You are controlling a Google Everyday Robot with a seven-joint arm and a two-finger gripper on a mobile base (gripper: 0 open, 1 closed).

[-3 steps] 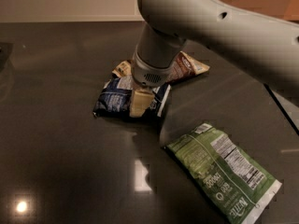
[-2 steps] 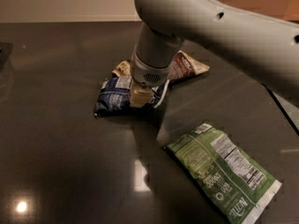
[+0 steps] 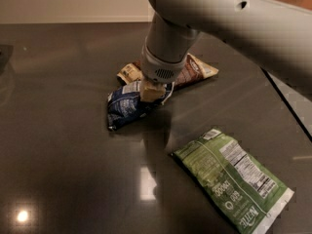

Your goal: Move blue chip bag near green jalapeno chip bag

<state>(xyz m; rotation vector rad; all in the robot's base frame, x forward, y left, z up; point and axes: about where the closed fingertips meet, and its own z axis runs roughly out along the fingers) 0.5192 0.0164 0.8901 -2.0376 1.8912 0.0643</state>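
Nearest the camera, the green jalapeno chip bag [image 3: 230,182] lay flat on the dark glossy tabletop [image 3: 63,169], at lower right. Its white nutrition label [image 3: 249,168] faced up, too small to read. Near the white end seam, upside-down white lettering seemed to spell "Kettle".

Farther back and to the left, well apart from it, sat the blue chip bag [image 3: 127,108]. Its white panel carried print that could not be made out. The gripper [image 3: 152,92] stood on the bag's right end, and its cream fingers [image 3: 148,94] were pinched closed on the foil there.

Compared with a second before, the blue bag looked more bunched. Its right end was drawn up toward the fingers, while its left end remained on the tabletop. The green bag had not shifted.

Just behind the gripper lay a brown-and-cream bag [image 3: 197,69], partly hidden by the grey wrist. Its printing was unreadable. The robot arm [image 3: 234,18] crossed the top of the view.
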